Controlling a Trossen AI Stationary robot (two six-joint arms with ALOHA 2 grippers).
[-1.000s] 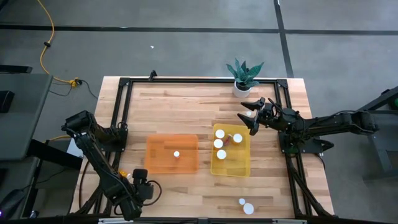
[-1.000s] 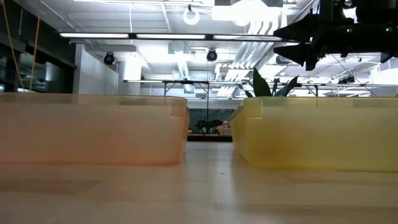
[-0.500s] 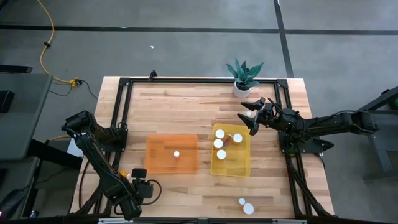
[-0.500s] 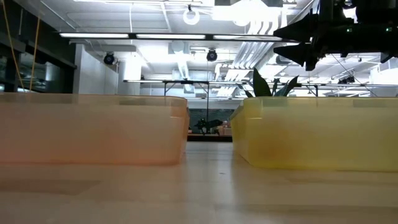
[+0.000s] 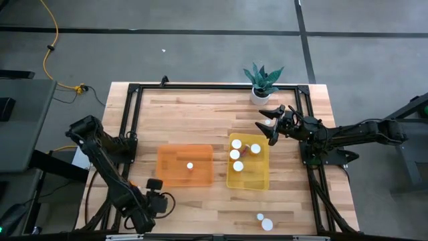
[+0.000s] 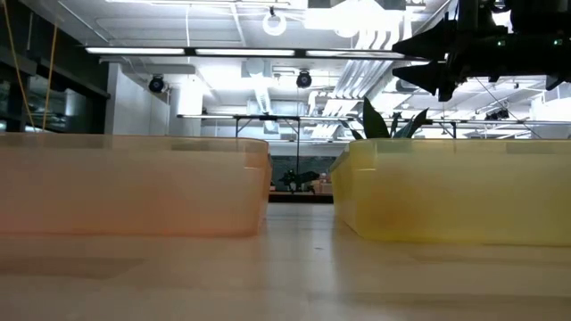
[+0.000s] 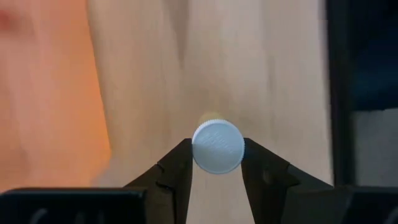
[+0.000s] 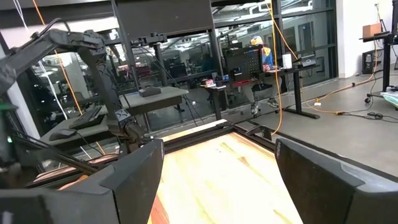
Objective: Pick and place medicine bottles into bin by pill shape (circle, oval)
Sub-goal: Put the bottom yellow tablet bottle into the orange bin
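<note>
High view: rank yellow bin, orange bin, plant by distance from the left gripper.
From the left gripper, at the table's near left:
1. Orange bin, left of centre.
2. Yellow bin, right of centre.
3. Plant, far edge, right.

Lying under the wooden table (image 5: 200, 110): grey floor (image 5: 200, 53) crossed by dark seam lines, with a yellow cable (image 5: 48, 40) trailing across it at one side. Hanging overhead beyond the table: long strip lights (image 6: 223, 51) glowing, white ducts and pipes (image 6: 357, 71) running across the ceiling. Standing further off: desks with monitors (image 8: 245, 62) on a polished floor, backed by dark glazed partitions (image 8: 168, 15).
</note>
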